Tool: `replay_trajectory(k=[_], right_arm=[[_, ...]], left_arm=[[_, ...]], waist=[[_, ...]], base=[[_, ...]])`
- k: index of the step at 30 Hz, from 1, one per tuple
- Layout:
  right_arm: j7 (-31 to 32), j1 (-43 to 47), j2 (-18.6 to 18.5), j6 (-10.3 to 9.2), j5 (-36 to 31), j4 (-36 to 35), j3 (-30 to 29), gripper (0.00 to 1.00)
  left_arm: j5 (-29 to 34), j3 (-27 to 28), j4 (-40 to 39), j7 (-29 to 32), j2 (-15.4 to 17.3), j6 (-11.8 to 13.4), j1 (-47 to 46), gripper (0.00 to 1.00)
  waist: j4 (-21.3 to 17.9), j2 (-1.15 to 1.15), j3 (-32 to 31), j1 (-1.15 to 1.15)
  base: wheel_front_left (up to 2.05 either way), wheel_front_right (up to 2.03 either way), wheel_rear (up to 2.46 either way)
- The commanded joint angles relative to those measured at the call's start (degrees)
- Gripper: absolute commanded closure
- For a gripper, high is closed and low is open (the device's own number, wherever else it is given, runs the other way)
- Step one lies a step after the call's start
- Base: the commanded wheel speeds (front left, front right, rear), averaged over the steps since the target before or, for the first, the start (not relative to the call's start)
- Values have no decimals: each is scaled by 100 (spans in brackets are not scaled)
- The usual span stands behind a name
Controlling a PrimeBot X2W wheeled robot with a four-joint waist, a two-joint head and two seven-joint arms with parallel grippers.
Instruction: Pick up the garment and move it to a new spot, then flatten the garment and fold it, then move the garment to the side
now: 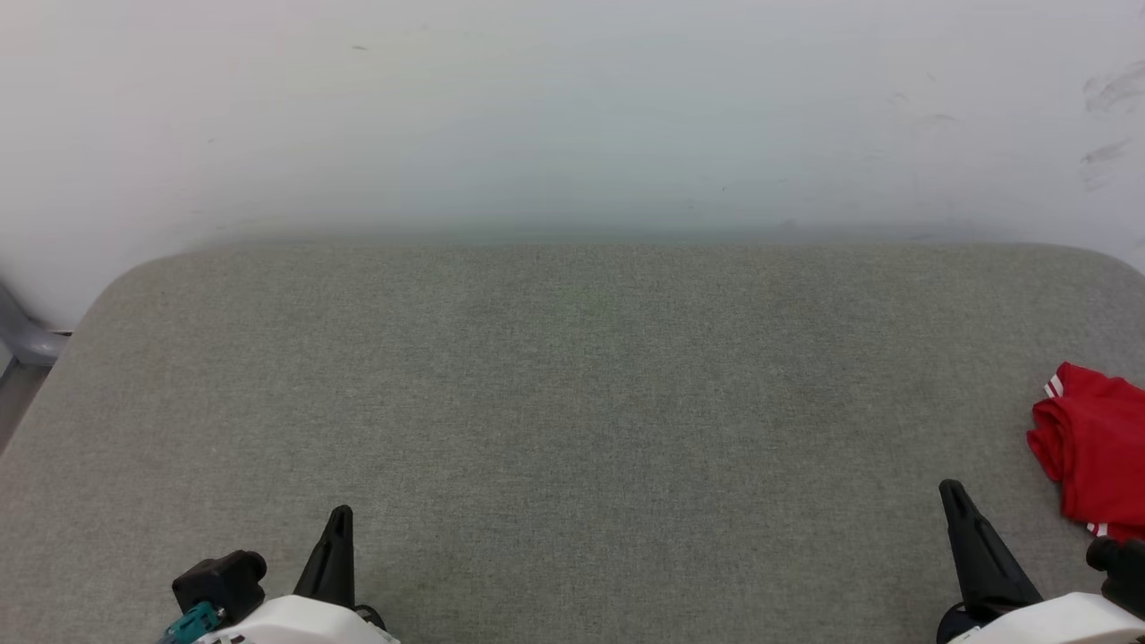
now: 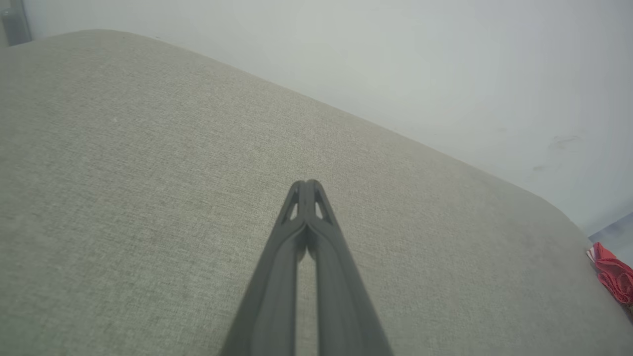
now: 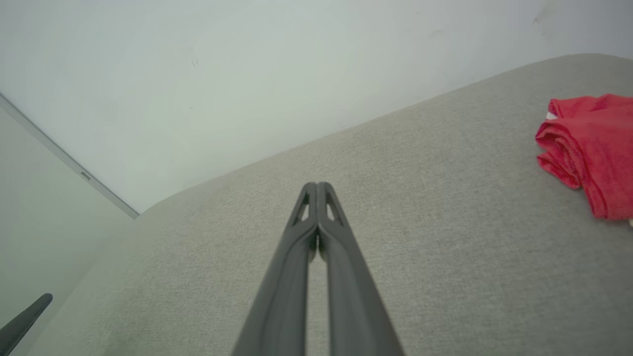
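At the lower left the left hand (image 1: 340,519) rests low over the tabletop (image 1: 572,402), its two dark fingers pressed together tip to tip with nothing between them. The wide middle of the grey fabric-covered tabletop is bare up to the pale wall (image 1: 572,107) behind.

At the lower right the right hand (image 1: 954,494) is likewise closed on nothing, its fingers meeting along their length in the right wrist view.

Just beyond it, at the far right edge of the tabletop, lies the garment (image 1: 1096,447): a compact red bundle with layered, rolled edges and a little white stripe trim showing, apart from both hands.

As a judgement, this fits two stages. It may be a loosely folded garment already moved to the side, or a bunched one waiting to be picked up. How neat the folding is cannot be told, since the frame cuts off part of the bundle.

Nothing here serves as a container; the garment lies straight on the fabric.
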Motion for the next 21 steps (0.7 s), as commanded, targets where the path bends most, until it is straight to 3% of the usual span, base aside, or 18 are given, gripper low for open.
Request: replay_trajectory(k=[1,21], right_arm=[[-6,-191,-57,1,257,-5,9,100],[23,-576,-95,0,2007,506,34,100]], left_arm=[[-238,50,-97,50,-12,-41,-189,100],[-1935,318,-86,482,-102,-192,-370,100]], waist=[[-1,0,4,0],[-21,0,56,0]], base=[[0,0,0],[0,0,0]])
